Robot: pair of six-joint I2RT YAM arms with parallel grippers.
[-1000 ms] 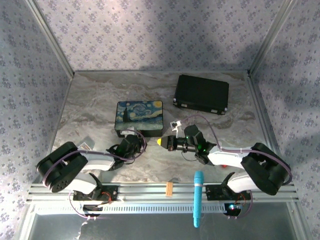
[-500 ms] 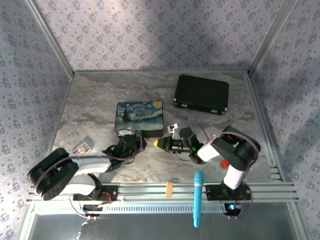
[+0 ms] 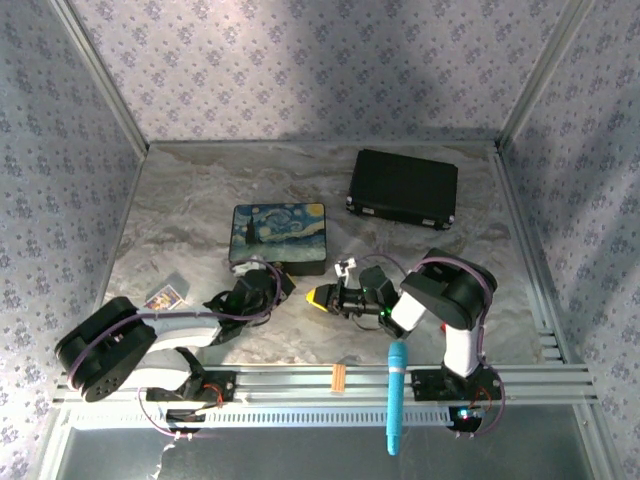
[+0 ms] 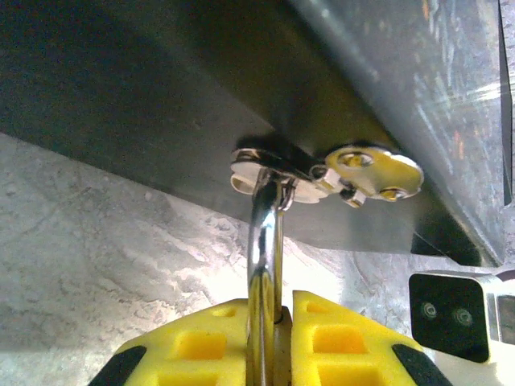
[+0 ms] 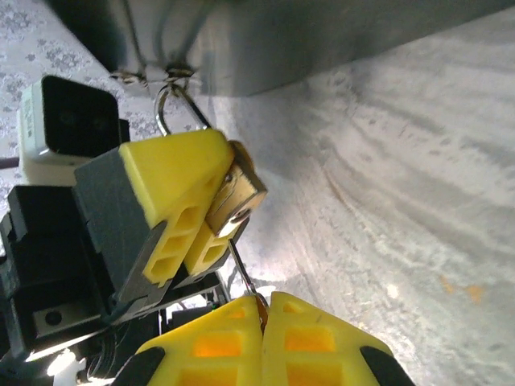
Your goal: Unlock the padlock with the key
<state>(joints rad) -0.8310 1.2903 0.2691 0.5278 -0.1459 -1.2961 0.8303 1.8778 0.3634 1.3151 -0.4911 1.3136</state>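
Over the last second the right arm has gone from lying stretched out to the right to being folded tight, with its elbow raised beside the base and its wrist drawn in. The right gripper (image 3: 320, 297) has slid a little nearer and to the left. The left arm has sunk lower, uncovering a small card (image 3: 163, 296) on the marbled table (image 3: 190, 210).

The left arm now lies low and long across the table, and the left gripper (image 3: 272, 287) sits at the near edge of the starry-night tin (image 3: 278, 237). The right forearm points left, so the two grippers meet nose to nose just in front of the tin.

In the left wrist view, the yellow fingers (image 4: 346, 338) are clamped on the padlock's silvery shackle (image 4: 262, 241), which rises and hooks through the hasp (image 4: 265, 165) on the tin's front wall. From the right wrist, the brass padlock (image 5: 237, 197) shows pinched in the left gripper. The thin key (image 5: 241, 264) runs from its lower end into the right gripper's fingers (image 5: 314, 338), which are pressed together on it.

The card's print is too small to read.

The tin's painted lid is down, as is that of the black case (image 3: 402, 187) at the far right. A teal tool (image 3: 397, 395) rests across the front rail.
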